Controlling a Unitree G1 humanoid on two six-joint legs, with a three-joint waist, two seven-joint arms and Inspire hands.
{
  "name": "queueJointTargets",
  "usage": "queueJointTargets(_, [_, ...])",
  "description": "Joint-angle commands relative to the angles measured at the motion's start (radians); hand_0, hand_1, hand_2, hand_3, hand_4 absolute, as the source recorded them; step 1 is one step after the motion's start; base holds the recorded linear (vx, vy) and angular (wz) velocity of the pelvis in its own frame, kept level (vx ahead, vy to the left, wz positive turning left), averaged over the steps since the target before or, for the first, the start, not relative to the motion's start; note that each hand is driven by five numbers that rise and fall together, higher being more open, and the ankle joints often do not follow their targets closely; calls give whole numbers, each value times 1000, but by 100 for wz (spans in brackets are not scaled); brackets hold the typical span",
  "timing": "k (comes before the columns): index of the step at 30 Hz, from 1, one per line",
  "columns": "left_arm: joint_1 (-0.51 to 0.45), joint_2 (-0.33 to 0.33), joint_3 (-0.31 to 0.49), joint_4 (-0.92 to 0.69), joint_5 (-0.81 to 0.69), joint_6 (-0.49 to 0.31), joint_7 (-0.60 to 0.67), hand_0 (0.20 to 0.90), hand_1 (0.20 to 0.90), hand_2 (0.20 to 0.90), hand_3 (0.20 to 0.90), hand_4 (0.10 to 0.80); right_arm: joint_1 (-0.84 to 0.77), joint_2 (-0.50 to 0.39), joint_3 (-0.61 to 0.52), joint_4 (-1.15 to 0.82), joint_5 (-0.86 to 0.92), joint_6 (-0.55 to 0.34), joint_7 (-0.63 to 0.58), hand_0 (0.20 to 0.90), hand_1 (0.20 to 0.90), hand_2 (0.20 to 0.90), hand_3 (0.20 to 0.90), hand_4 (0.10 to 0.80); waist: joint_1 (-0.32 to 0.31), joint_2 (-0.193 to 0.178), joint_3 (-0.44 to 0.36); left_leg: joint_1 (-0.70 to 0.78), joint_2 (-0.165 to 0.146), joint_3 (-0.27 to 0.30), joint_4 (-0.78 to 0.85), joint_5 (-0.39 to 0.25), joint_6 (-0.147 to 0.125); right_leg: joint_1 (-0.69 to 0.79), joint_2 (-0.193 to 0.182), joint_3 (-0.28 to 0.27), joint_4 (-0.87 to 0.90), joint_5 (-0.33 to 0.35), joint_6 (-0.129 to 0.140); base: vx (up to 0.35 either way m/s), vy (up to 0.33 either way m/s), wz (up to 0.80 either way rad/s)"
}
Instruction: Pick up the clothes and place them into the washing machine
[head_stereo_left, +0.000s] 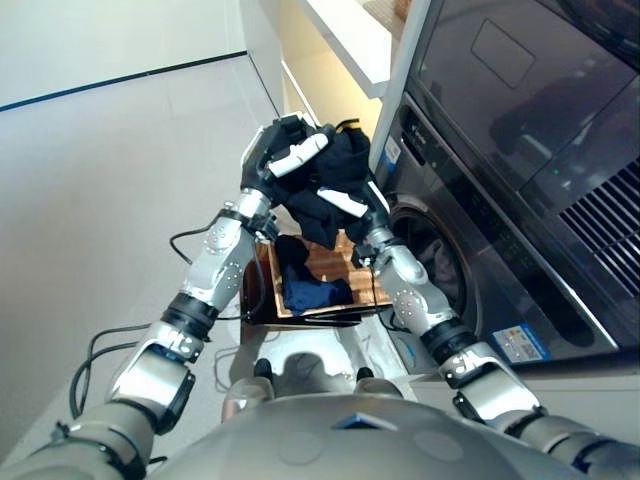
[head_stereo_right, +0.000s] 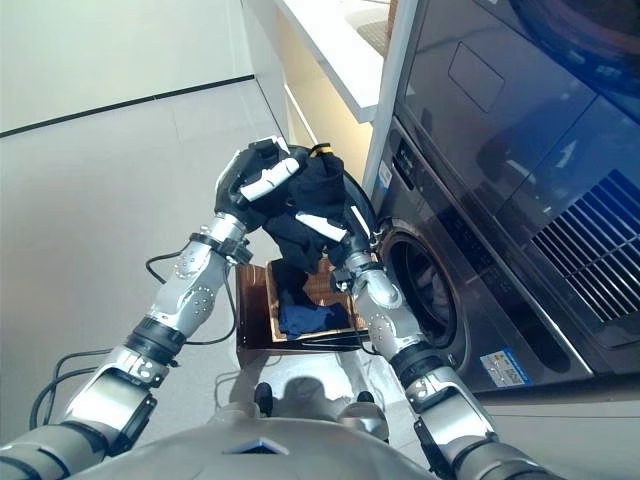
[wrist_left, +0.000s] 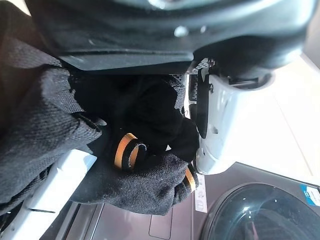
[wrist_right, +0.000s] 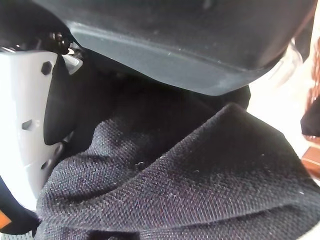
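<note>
Your left hand (head_stereo_left: 285, 150) and right hand (head_stereo_left: 350, 205) clutch the black garment (head_stereo_left: 335, 175) above the basket (head_stereo_left: 262, 290); clear to swing toward the washer (head_stereo_left: 440, 260).

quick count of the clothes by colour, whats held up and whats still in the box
black garment, held up between the left robot hand and the right robot hand: 1
black garment in the wooden box: 1
blue garment in the box: 1
total: 3 that I can tell apart; more may lie hidden under them.
</note>
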Motion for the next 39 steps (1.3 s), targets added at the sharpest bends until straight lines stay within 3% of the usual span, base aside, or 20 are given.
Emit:
queueJointTargets(1, [-146, -35, -12, 44, 36, -87, -11, 200, 200, 200, 200, 300, -132, 46, -78, -50, 21, -94, 22, 200, 200, 200, 200, 300, 37, -7, -84, 46, -10, -23, -2, -98, -36, -63, -28, 1, 72, -16, 17, 0, 0, 0])
queueJointTargets(14, [-137, -31, 21, 49, 91, -101, 31, 200, 200, 200, 200, 300, -123, 50, -109, -45, 20, -107, 0, 200, 200, 200, 200, 300, 39, -4, -84, 47, -10, -23, -2, -100, -35, -62, -28, 0, 72, -19, 17, 0, 0, 0])
queueJointTargets(15, [-139, -32, 23, 50, 92, -102, 36, 200, 200, 200, 200, 300, -123, 51, -112, -40, 18, -109, -5, 510, 510, 510, 510, 522, 39, -4, -84, 48, -11, -23, -2, -100, -36, -61, -28, -1, 73, -20, 17, 0, 0, 0])
queueJointTargets(16, [-139, -32, 24, 48, 96, -103, 38, 200, 200, 200, 200, 300, -126, 52, -114, -35, 19, -111, -9, 900, 900, 900, 900, 800, 39, -3, -84, 48, -11, -23, -2, -101, -36, -60, -29, 0, 72, -20, 17, 0, 0, 0])
queueJointTargets(39, [-125, -20, 80, 52, 175, -109, 135, 200, 200, 200, 200, 300, -87, 51, -187, 46, -101, -105, -145, 900, 900, 900, 900, 800, 36, 1, -80, 47, -13, -17, -2, -105, -35, -63, -30, -2, 67, -17, 19, 0, 0, 0])
